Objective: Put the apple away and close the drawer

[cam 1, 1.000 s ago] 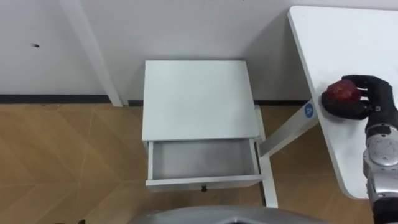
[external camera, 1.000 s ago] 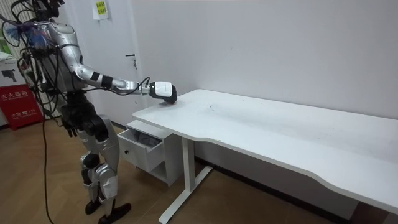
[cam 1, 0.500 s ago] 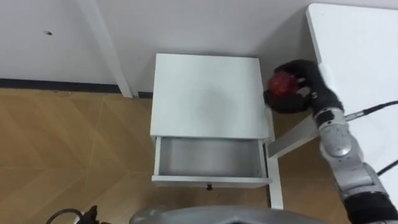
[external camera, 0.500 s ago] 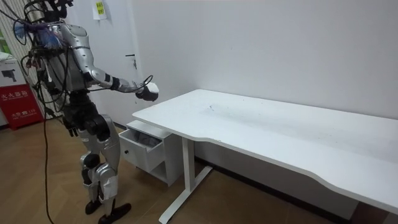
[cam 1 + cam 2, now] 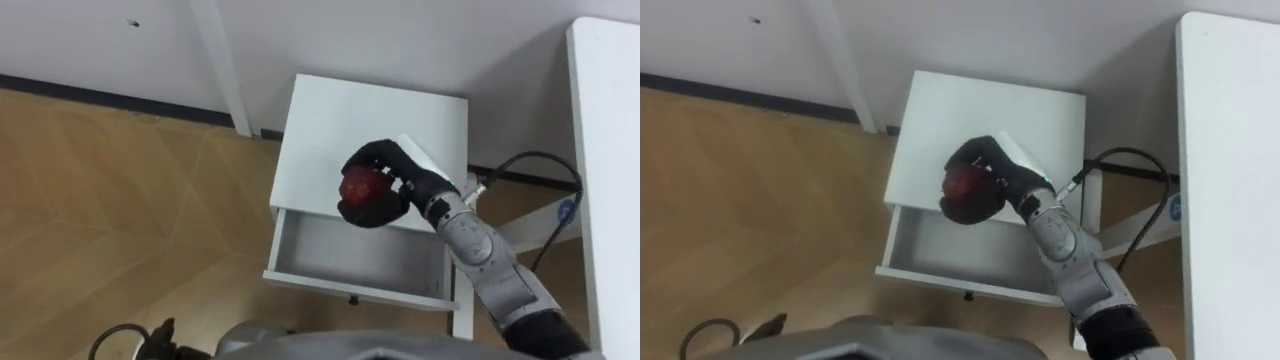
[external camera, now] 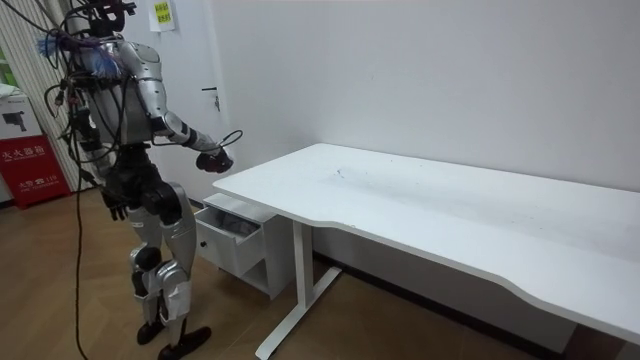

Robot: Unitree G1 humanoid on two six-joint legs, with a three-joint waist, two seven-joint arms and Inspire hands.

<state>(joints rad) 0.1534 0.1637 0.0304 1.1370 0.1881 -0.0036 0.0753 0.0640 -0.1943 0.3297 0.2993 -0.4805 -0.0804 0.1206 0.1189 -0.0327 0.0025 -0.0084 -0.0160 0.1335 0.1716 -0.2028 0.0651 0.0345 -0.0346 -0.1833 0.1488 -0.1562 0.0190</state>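
Eye views look down on the right hand (image 5: 398, 178), its dark fingers curled round the apple (image 5: 361, 187), held above the near edge of the cabinet (image 5: 340, 115) and the open drawer (image 5: 350, 255). Room view adds the robot standing left of the white counter (image 6: 420, 200), left hand (image 6: 116, 207) low by its hip. Cabinet sits against the wall. Fingers hide much of the apple, which looks dark red and round.

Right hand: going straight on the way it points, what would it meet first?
Probably the cabinet top, beyond the open drawer; the right hand, holding the apple, hangs above it, depth unclear.
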